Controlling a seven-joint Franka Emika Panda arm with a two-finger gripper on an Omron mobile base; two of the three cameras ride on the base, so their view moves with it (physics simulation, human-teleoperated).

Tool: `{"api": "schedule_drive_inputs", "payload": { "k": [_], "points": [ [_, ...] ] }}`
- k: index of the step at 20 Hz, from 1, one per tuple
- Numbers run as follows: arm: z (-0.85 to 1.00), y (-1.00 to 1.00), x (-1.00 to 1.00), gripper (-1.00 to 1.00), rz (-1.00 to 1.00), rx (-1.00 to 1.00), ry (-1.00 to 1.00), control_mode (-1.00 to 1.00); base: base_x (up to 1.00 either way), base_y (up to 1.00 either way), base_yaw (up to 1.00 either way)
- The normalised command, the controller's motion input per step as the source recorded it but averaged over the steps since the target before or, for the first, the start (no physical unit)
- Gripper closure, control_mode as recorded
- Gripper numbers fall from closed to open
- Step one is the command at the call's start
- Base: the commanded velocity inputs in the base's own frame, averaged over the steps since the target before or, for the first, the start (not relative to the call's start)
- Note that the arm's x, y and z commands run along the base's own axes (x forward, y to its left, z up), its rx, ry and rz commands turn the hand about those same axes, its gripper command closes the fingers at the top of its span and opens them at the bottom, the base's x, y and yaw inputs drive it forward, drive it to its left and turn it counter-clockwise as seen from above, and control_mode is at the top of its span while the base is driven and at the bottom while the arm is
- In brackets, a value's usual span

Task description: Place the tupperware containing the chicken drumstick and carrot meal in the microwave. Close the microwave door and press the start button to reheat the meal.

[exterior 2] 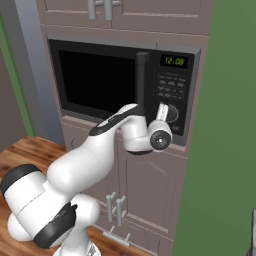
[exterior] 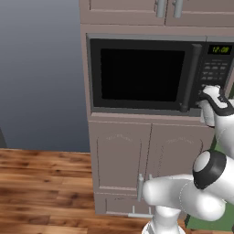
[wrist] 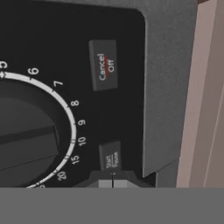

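The microwave [exterior: 96, 45] sits built into the cabinet column, and the microwave door [exterior: 137, 75] is closed, its black window dark. The tupperware, chicken drumstick and carrot are hidden. My gripper [wrist: 113, 180] is shut with nothing in it, its tips pressed together right beside the Start/Pause button [wrist: 110, 155] on the black control panel [exterior 2: 172, 87]. In the right base view the gripper [exterior 2: 162, 109] is up against the panel's lower part beside the dial [exterior 2: 171, 113]. My hand also reaches the panel in the left base view, gripper [exterior: 204, 97].
A Cancel/Off button [wrist: 103, 65] lies right of the start button, below the timer dial [wrist: 26, 135]. The door's bar handle [exterior: 194, 75] stands just left of the hand. Cabinet doors [exterior: 121, 155] are below the microwave; a green wall [exterior 2: 225, 150] is on the right.
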Motion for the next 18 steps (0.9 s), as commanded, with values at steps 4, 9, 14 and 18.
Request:
{"api": "schedule_drive_inputs", "payload": {
  "k": [4, 9, 14, 18],
  "points": [
    [-0.23, -0.03, 0.24, 1.0, -0.05, -0.03, -0.01, -1.0, 0.0, 0.0, 0.0],
    [-0.31, -0.03, 0.27, 1.0, -0.07, -0.04, -0.05, -1.0, 0.0, 0.0, 0.0],
    [-0.35, 0.0, 0.3, 1.0, -0.07, -0.05, -0.1, -1.0, 0.0, 0.0, 0.0],
    [-0.41, 0.0, 0.2, 1.0, -0.05, -0.02, -0.16, -1.0, 0.0, 0.0, 0.0]
  ]
}}
